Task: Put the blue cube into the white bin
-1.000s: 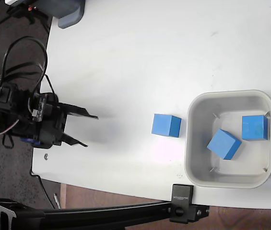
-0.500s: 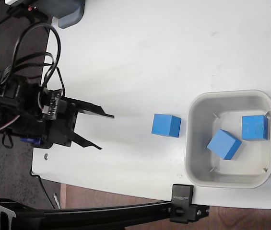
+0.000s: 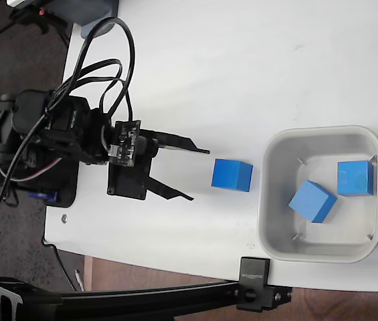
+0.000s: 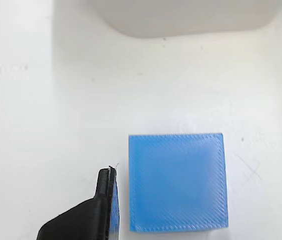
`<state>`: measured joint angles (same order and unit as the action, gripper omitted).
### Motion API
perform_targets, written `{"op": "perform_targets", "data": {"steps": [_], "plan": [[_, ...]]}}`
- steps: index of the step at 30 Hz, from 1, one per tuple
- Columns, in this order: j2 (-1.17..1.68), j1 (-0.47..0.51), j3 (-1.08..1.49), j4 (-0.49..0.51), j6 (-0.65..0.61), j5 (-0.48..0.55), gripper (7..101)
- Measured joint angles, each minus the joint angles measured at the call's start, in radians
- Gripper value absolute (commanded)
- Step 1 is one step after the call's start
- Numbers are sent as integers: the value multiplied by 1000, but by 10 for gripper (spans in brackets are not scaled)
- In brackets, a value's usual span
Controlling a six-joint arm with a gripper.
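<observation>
Facing blue cube (image 3: 231, 175), end effector (image 3: 199, 174) spread

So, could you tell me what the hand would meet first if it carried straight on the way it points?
Most likely the blue cube on the table; the open hand points at it, with the white bin beyond.

Blue cube (image 3: 231, 175) (image 4: 177, 182): flat on table, frame centre, just left of white bin (image 3: 320, 136). Bin: right side, holding two more cubes.
</observation>
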<state>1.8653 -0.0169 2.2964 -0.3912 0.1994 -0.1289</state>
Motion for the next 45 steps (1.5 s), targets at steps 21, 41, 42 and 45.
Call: {"op": "perform_targets", "data": {"steps": [21,41,42,45], "plan": [[-152,12,-5,156,-2,78,1000],[-230,80,-12,210,-57,140,1000],[-236,83,-14,213,-58,143,1000],[-239,83,-15,230,-58,143,1000]]}}
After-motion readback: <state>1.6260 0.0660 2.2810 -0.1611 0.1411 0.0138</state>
